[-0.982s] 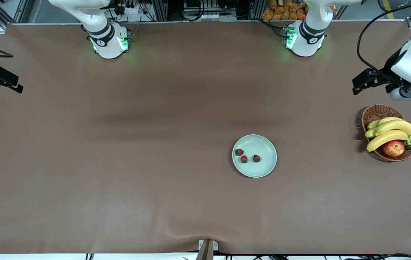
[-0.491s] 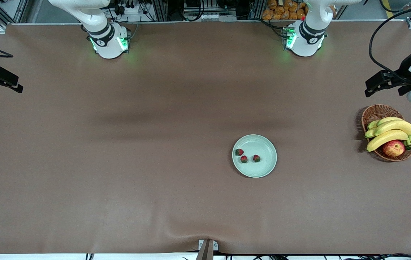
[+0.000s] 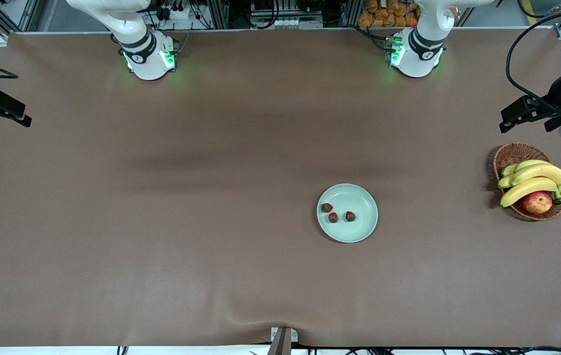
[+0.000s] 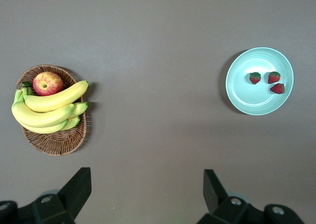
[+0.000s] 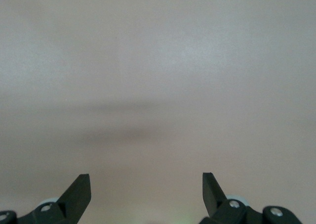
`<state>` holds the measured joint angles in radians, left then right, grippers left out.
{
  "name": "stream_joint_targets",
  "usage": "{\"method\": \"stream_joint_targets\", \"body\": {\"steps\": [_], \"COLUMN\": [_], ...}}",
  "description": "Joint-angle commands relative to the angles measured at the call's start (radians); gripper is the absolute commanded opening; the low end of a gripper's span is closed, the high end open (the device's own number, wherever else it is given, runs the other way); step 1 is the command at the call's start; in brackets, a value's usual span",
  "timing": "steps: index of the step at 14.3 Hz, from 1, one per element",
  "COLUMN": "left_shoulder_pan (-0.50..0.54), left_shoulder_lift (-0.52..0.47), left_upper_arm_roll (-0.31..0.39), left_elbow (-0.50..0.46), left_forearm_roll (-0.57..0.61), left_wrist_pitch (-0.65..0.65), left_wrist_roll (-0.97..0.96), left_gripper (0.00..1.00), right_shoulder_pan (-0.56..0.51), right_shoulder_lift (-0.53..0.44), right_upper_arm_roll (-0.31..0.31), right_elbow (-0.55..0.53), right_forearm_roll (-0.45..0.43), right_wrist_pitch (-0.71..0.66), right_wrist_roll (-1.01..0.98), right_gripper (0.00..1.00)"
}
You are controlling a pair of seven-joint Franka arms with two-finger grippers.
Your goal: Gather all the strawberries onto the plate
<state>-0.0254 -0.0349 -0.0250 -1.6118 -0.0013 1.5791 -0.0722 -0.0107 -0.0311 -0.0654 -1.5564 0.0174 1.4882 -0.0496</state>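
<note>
Three small red strawberries (image 3: 326, 207) (image 3: 333, 217) (image 3: 350, 216) lie inside the pale mint-green plate (image 3: 359, 229), grouped toward the right arm's end of it. The left wrist view shows the same plate (image 4: 252, 103) with the strawberries (image 4: 255, 77) in it. My left gripper (image 3: 507, 121) hangs open and empty over the table at the left arm's end, close to the basket; in its wrist view the basket and the plate are in sight. My right gripper (image 3: 24, 118) waits open and empty over the right arm's end, and the right gripper (image 5: 146, 182) sees only cloth.
A brown wicker basket (image 3: 509, 155) holding bananas (image 3: 532, 180) and a red-yellow apple (image 3: 537, 202) stands at the left arm's end of the table. Brown cloth covers the whole table. A small metal bracket (image 3: 283, 337) sits at the table edge nearest the front camera.
My left arm has drawn back toward its end of the table, gripper still open. The right arm, plate and strawberries have not moved.
</note>
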Motion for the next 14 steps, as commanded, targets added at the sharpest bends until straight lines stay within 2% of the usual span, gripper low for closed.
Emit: {"method": "stream_joint_targets", "body": {"steps": [1,14], "left_shoulder_pan": [0.001,-0.004], "left_shoulder_lift": [-0.022,-0.014], "left_upper_arm_roll": [0.002,0.002], "left_elbow": [-0.020,-0.017], "left_forearm_roll": [-0.017,-0.006], "left_wrist_pitch": [0.012,0.012], "left_wrist_roll": [0.014,0.014], "left_gripper": [1.00,1.00], "right_shoulder_pan": [-0.015,-0.015], "right_shoulder_lift": [-0.013,-0.013], "right_upper_arm_roll": [0.010,0.009], "right_elbow": [0.001,0.005], "right_forearm_roll": [-0.008,-0.010], "right_wrist_pitch": [-0.011,-0.014], "right_wrist_roll": [-0.010,-0.010], "right_gripper": [1.00,1.00]}}
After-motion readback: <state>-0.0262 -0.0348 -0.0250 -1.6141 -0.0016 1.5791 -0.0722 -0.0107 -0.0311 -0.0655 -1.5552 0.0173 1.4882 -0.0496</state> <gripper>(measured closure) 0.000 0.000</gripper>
